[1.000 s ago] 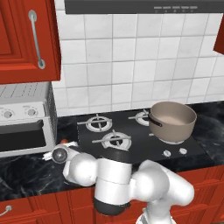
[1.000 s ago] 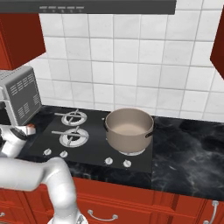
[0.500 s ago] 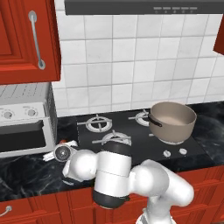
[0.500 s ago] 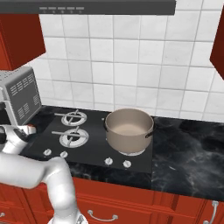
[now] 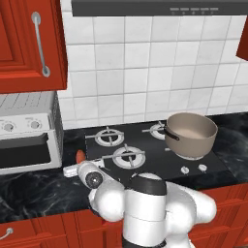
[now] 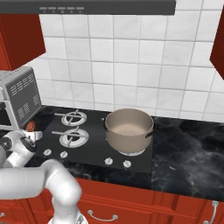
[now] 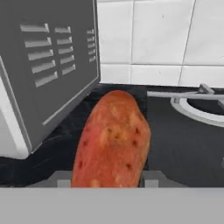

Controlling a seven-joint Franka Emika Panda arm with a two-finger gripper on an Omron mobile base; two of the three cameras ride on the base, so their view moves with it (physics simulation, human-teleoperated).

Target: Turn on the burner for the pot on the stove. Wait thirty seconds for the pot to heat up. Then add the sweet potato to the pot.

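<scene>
Sweet potato (image 7: 111,140), an orange-brown oblong tuber with dark specks, is held up off the black marbled worktop (image 5: 43,186) between the white toaster oven (image 5: 26,133) and the flat black glass stove (image 5: 145,150), framed by the pincer (image 7: 107,180). Its fingers flank the tuber, half-narrowed, and grip it. A hold near one tapered end could let it swivel or slip, and the oven wall stands close to that side. The wide taupe-brown metal pot (image 6: 129,129) sits well apart on the far front burner, under white wall tiles and red cabinets.
</scene>
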